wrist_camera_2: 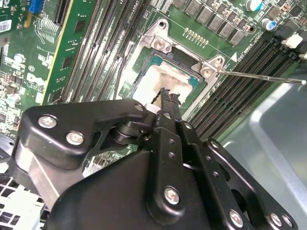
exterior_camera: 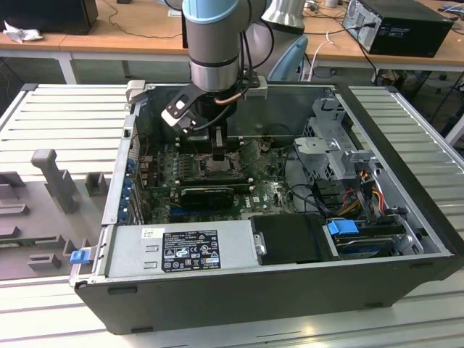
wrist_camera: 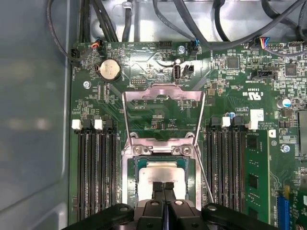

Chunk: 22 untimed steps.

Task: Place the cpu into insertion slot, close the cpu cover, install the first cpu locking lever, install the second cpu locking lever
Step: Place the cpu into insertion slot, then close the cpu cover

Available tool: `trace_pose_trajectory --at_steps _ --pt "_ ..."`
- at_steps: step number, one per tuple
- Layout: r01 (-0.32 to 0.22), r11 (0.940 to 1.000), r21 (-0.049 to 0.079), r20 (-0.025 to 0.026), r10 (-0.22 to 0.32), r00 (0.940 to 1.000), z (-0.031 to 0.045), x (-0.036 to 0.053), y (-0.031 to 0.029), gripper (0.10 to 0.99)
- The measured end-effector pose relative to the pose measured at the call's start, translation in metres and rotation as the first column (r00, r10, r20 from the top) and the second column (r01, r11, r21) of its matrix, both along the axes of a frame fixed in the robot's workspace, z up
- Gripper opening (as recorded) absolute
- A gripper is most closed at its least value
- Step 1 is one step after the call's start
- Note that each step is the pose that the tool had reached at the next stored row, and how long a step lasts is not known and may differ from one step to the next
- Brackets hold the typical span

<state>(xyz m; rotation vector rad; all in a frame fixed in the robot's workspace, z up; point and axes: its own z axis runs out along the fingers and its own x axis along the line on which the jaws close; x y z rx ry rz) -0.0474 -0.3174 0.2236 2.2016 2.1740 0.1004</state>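
While the arm (exterior_camera: 217, 43) reaches down into the open computer case (exterior_camera: 290, 290), the gripper (wrist_camera: 163, 186) has its fingers pinched together on nothing. The tips sit just over the cpu (wrist_camera: 162, 171); contact cannot be told. Cpu lies flat in the insertion slot (wrist_camera: 128, 167). Cpu cover (wrist_camera: 163, 94) is swung open, clear of the socket. One thin locking lever (wrist_camera: 204, 175) angles free beside the slot.
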Motion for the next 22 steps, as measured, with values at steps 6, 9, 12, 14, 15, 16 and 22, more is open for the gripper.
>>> trace_pose_trajectory --at_steps 6,9,12,14,15,16,22 --pt "0.0 1.0 0.0 0.0001 0.0 1.0 0.0059 0.0 0.0 0.106" --pt "0.0 1.0 0.0 -0.0035 0.0 1.0 0.006 0.0084 -0.0011 0.106" --pt "0.0 1.0 0.001 -0.0072 0.0 1.0 0.0059 0.0163 -0.0017 0.106" --pt "0.0 1.0 0.004 -0.0105 0.0 0.9999 0.0059 0.0198 -0.0019 0.106" --pt "0.0 1.0 0.004 -0.0113 0.0 0.9999 0.0059 0.0201 -0.0019 0.106" --pt "0.0 1.0 0.004 -0.0121 0.0 0.9999 0.0072 0.0201 -0.0019 0.106" --pt "0.0 1.0 0.004 -0.0121 0.0 0.9999 0.0312 0.0201 -0.0017 0.106"
